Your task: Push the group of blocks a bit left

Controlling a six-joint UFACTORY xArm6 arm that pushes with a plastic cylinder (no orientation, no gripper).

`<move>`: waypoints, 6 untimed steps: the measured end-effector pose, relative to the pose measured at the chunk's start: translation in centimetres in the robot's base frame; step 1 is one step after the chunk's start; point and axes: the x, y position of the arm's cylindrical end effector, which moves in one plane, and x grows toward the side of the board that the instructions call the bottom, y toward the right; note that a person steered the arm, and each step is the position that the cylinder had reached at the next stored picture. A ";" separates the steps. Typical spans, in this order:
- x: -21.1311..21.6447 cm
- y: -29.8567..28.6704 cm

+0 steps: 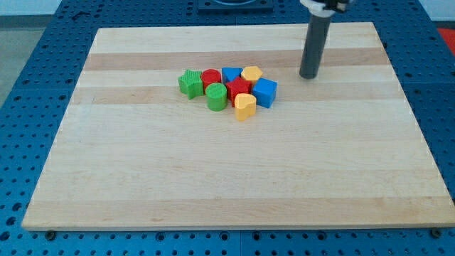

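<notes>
Blocks sat as one tight cluster on the wooden board (234,171), toward the view's top and a little left of the board's middle. Taking the blue cube (265,93) as landmark at the cluster's right edge: a second blue block (230,75) lay up and left of it, shape unclear; the red star-like block (239,89) just left of it; the red cylinder (210,78) further left; the green star (189,83) furthest left; the green cylinder (217,97) left and slightly lower. A yellow heart-shaped block (245,107) touched the cube's lower left; a yellow hexagonal block (252,73) sat just above and left of it.

Step judged: approach, push not yet begun. My tip (308,75) stood right of and slightly above the blue cube, apart from it, touching no block. No jaws to report: a plain rod, holding nothing.

Next move would call for contact on the cluster's right face, roughly mid-height on the blue cube, then a short leftward sweep. An off-centre push risked shearing the yellow blocks away.
</notes>
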 end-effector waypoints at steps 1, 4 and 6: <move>2.2 -0.9; 5.2 -11.0; 2.8 -15.5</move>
